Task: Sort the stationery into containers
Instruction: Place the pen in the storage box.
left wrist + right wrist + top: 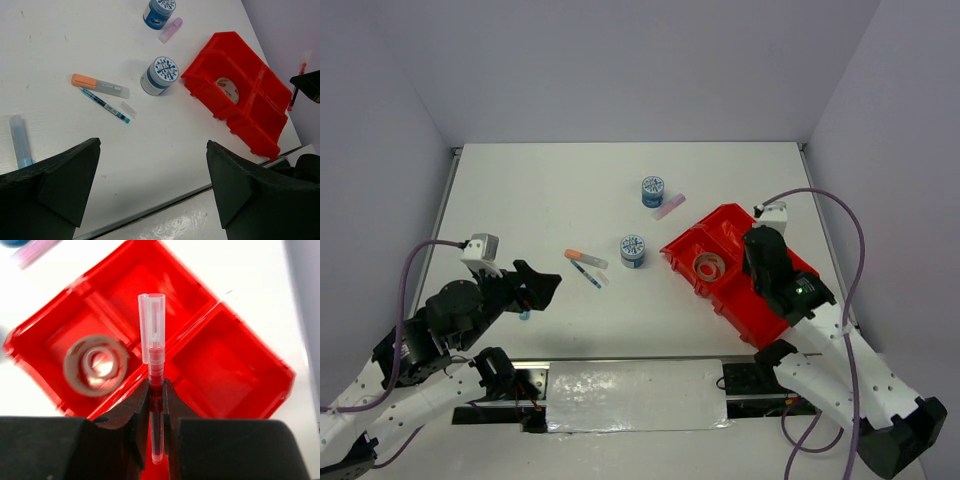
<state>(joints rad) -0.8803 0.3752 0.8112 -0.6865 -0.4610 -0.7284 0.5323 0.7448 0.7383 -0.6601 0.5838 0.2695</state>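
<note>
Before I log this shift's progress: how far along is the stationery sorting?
Done: the tape ring lies in the red tray. In hand: the right gripper holds a red pen over the tray. Remaining on the table: two patterned jars, pink stick, orange-capped marker, blue pen, light blue pen. The left gripper is open, empty.

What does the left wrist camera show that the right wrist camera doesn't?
Only the left wrist view: the orange-capped marker, the blue pen, the light blue marker and the open left tool. Only the right wrist view: a close view of the right tool shut on the red pen, and the pen's clear cap. Both: the red tray with the tape ring in one compartment, the pink stick (blurred in the right wrist view), and the red pen, tiny at the left view's edge.
</note>
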